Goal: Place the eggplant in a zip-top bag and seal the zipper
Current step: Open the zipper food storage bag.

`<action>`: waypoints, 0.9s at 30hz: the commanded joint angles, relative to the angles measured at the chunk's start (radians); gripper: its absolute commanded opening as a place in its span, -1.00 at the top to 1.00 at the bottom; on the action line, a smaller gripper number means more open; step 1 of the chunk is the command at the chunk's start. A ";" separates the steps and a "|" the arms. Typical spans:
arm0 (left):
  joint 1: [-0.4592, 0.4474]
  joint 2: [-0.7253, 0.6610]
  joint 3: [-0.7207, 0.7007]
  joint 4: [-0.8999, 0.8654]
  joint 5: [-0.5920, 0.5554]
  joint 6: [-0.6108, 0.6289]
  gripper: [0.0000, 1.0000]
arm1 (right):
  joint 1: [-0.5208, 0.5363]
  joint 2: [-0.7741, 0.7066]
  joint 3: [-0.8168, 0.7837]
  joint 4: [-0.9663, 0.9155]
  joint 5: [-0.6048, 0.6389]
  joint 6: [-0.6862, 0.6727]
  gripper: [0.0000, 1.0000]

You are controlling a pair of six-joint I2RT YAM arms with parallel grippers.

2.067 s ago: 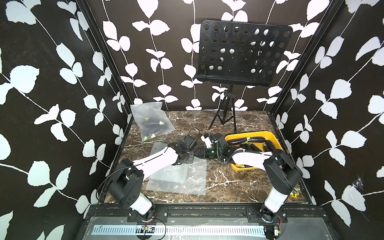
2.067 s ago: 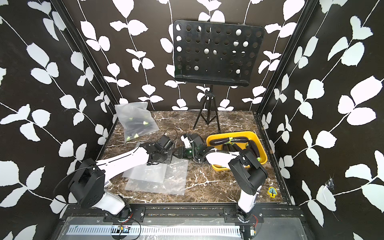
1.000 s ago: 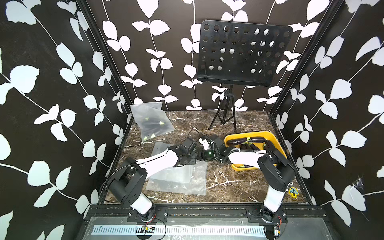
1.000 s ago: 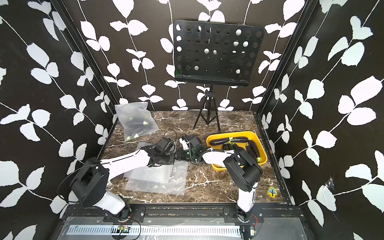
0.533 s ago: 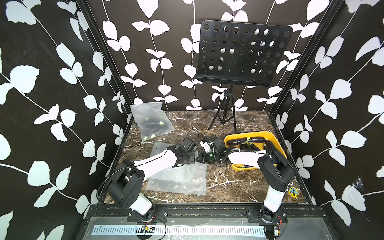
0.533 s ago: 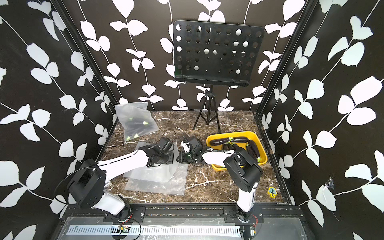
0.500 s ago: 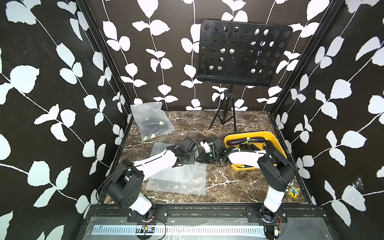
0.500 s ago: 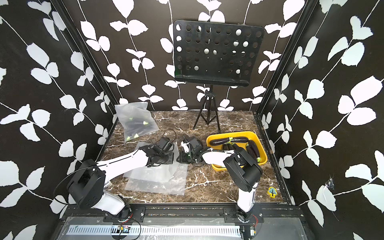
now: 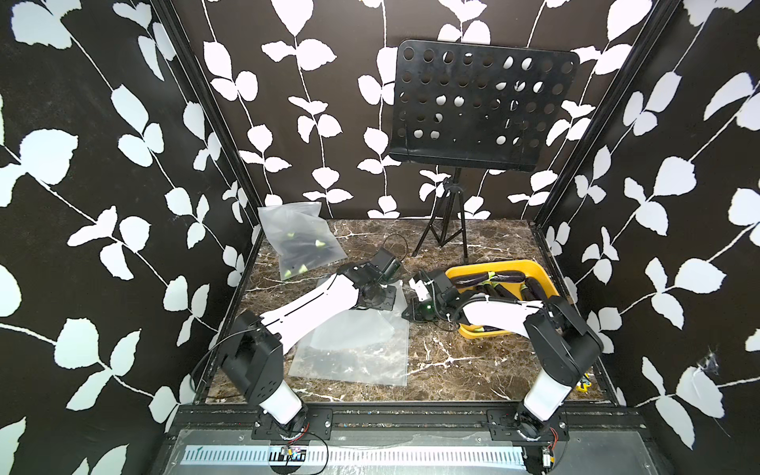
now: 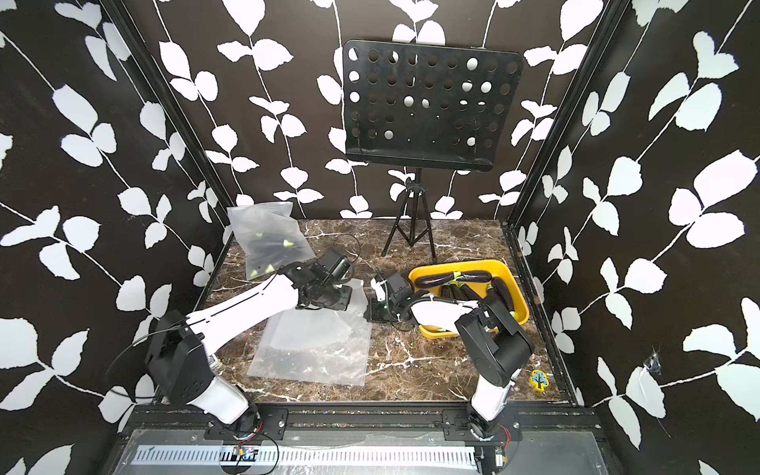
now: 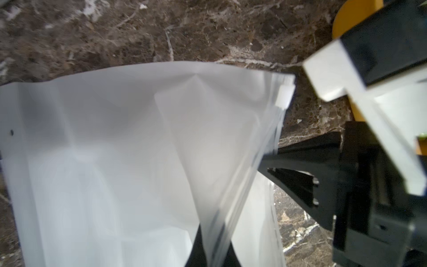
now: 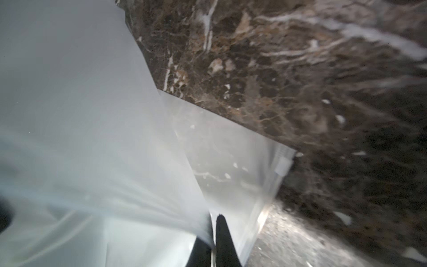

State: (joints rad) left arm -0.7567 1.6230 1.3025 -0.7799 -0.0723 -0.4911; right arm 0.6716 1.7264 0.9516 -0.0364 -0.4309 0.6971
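This is a robotics lab's recording booth. It is a closed cell whose walls (image 9: 123, 164) carry black wallpaper printed with white leaves, held by black frame posts (image 9: 209, 111). They surround a small tabletop (image 9: 452, 370) with a brown marble pattern. Two white-and-black arms, the left arm (image 9: 312, 312) and the right arm (image 9: 501, 316), are bolted to a metal rail (image 9: 411, 419) along its front edge, above a slotted strip (image 9: 370, 454). The things on it look staged: a perforated music stand (image 9: 481, 107), a yellow tray (image 9: 547, 279) of eggplants (image 9: 473, 281), a clear zip-top bag (image 9: 357, 329), and a filled bag (image 9: 300, 242) leaning at the back left.
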 commanded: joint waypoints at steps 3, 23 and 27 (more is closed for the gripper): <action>-0.011 0.085 0.008 0.017 0.062 -0.077 1.00 | -0.029 -0.033 -0.010 -0.072 0.064 -0.070 0.84; -0.026 0.234 -0.009 0.218 0.162 -0.145 1.00 | -0.104 -0.243 -0.045 -0.140 0.088 -0.033 0.30; -0.026 0.240 -0.008 0.225 0.170 -0.141 1.00 | -0.172 -0.291 -0.044 -0.217 0.139 -0.051 0.23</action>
State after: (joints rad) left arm -0.7784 1.8668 1.3025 -0.5682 0.0856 -0.6258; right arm 0.5354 1.4506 0.9100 -0.1764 -0.3515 0.6468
